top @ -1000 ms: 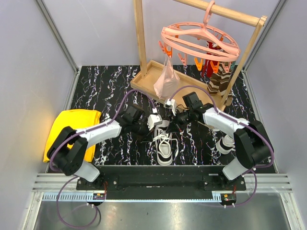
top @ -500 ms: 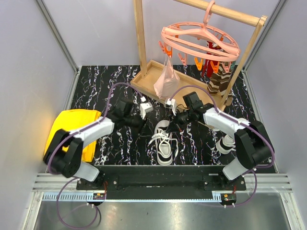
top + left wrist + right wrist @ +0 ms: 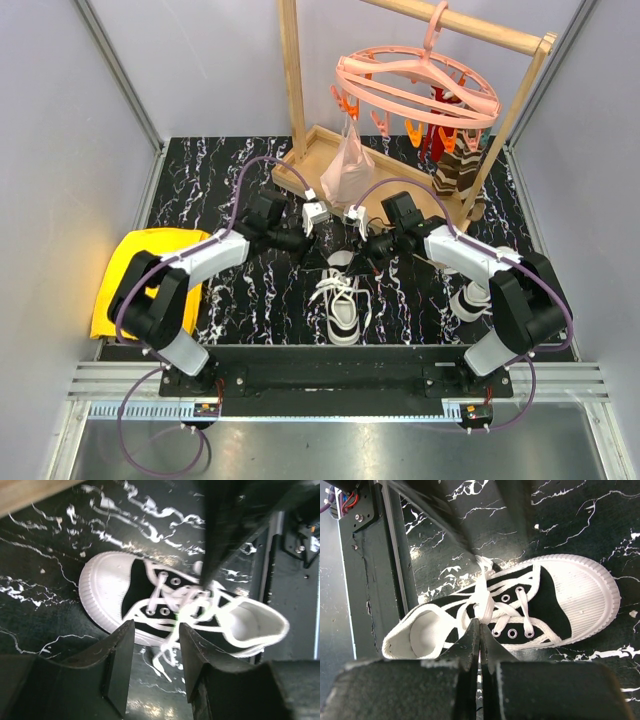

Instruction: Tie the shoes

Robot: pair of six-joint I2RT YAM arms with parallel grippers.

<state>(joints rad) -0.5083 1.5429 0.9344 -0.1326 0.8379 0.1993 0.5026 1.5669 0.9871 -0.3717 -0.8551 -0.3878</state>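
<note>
One shoe (image 3: 342,297), white with black sides, lies in the middle of the black marble table, heel toward the arms' bases. The other shoe (image 3: 468,298) sits at the right, partly hidden by the right arm. My right gripper (image 3: 368,255) hangs over the middle shoe (image 3: 555,600), jaws shut (image 3: 480,629) on a strand of its white lace (image 3: 482,597) at the eyelets. My left gripper (image 3: 308,245) is open beside the same shoe (image 3: 115,590); nothing sits between its fingers (image 3: 156,652). A loose lace end (image 3: 165,662) lies on the table below them.
A wooden rack base (image 3: 310,160) stands just behind the grippers. Above it hangs a pink clip hanger (image 3: 415,90) with a plastic bag (image 3: 347,165) and brown striped socks (image 3: 458,170). A yellow cloth (image 3: 150,275) lies at the left edge.
My left gripper has opened, let go of the lace and drawn back from the shoe toward the rack. The right gripper has stayed shut in place.
</note>
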